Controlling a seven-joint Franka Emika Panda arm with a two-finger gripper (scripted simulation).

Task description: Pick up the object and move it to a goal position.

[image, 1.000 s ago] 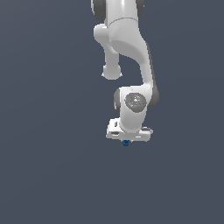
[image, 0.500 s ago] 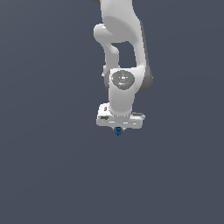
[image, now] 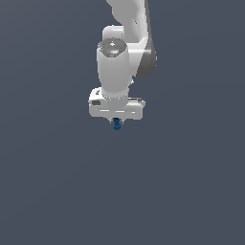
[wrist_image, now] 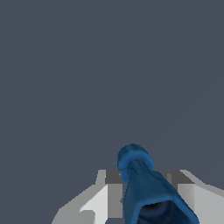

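— Holding what? Where?
— Gripper (image: 116, 122) pinching blue object (image: 116, 126), poking out just below fingertips.
— Left to do?
— Pick-up apparently done; carry to goal remaining, goal unseen.

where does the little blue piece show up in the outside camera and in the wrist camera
Exterior view: the blue piece pokes out just beneath the white gripper, near the picture's middle.
Wrist view: blue piece fills the foreground between the fingers.
Shared landmark: the gripper's white fingers either side of it.

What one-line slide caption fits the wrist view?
Wrist view: the gripper holds the small blue object between its fingers above a plain grey surface.
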